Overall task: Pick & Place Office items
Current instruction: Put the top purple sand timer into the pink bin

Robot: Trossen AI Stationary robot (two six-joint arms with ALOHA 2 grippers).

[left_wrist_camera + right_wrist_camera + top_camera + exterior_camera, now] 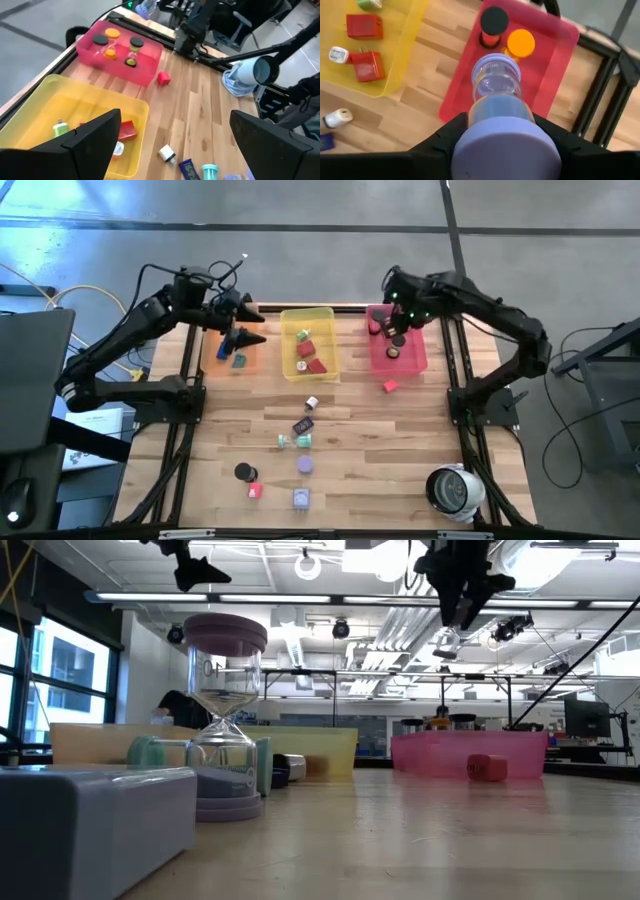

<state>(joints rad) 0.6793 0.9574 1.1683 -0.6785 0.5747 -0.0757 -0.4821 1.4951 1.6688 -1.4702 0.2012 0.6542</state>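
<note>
Pink tray holds seemingly three hourglasses; right end effector grips one purple hourglass.

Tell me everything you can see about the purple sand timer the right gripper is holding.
The purple sand timer is an hourglass with lavender end caps and a clear bulb body holding dark blue sand. The right gripper is shut on its nearer cap, holding it in the air above the pink tray, pointing down toward a black-capped timer and the orange-capped timer standing there.
</note>
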